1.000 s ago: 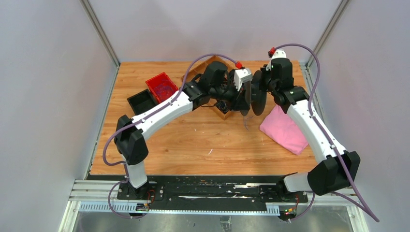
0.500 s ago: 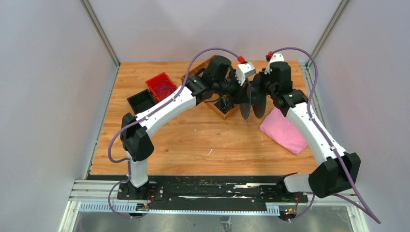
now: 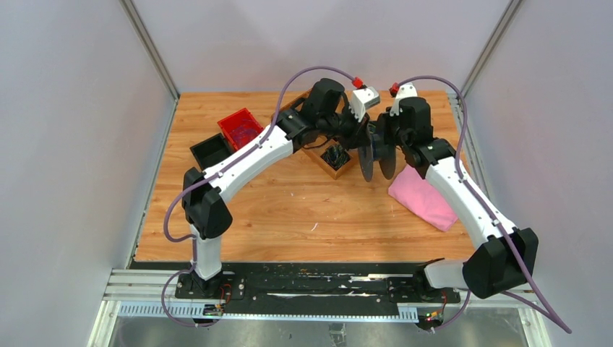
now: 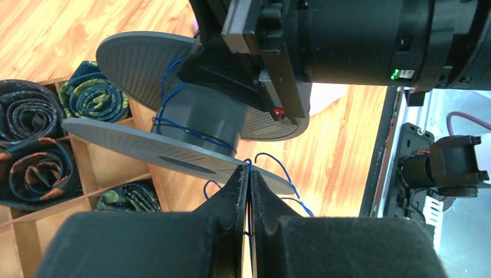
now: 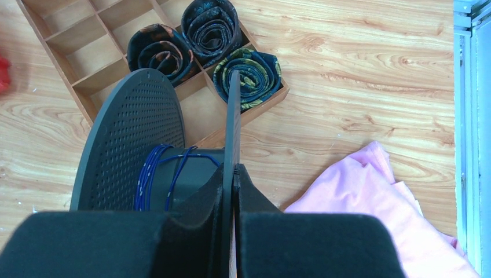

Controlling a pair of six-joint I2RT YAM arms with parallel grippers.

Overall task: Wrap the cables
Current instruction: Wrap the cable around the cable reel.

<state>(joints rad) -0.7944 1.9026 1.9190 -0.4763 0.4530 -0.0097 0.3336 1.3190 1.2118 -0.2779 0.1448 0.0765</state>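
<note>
firmly pinching with the left gripper, shut tight on the cable just beside the spool; clamping that spool's flange edge-on in the right gripper. only a few slack turns on the hub (loops dangling nearby). could slip off or snag the rim with tension lost.

A red bin and a black bin sit side by side near the desk's far left corner. A wooden divided tray at the far middle holds rolled ties. A dark grey spool hangs on edge between the tray and a pink cloth by the right edge.
</note>
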